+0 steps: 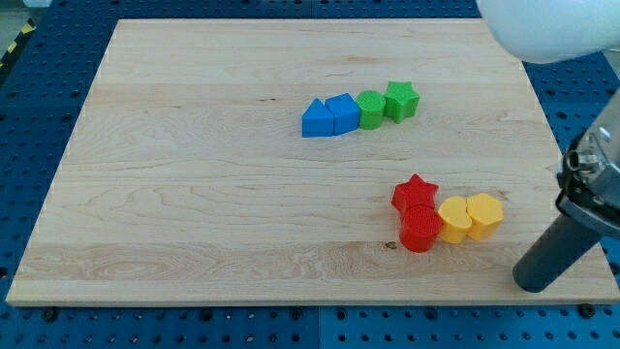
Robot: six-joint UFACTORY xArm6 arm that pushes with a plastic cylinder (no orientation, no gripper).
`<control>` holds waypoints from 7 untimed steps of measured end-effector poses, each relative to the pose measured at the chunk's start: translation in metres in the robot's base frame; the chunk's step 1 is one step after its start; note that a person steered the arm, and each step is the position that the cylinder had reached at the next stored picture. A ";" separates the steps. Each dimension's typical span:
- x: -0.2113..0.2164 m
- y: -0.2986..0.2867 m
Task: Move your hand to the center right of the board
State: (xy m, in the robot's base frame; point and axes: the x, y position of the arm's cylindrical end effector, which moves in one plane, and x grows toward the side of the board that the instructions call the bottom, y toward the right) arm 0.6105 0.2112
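My tip rests on the wooden board near its bottom right corner, below and to the right of a yellow hexagon block. The dark rod rises from it toward the view's right edge. A yellow rounded block touches the hexagon's left side. A red cylinder and a red star sit just left of the yellow blocks. Near the top centre lies a row: blue triangle, blue pentagon-like block, green cylinder, green star.
The board lies on a blue perforated table. A white rounded arm part fills the view's top right corner. The board's right edge runs just right of my tip.
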 end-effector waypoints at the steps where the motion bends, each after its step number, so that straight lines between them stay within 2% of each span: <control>1: 0.000 0.001; 3: -0.019 0.044; 4: -0.034 0.045; 5: -0.075 0.050; 7: -0.118 0.050</control>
State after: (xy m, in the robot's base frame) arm 0.4928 0.2611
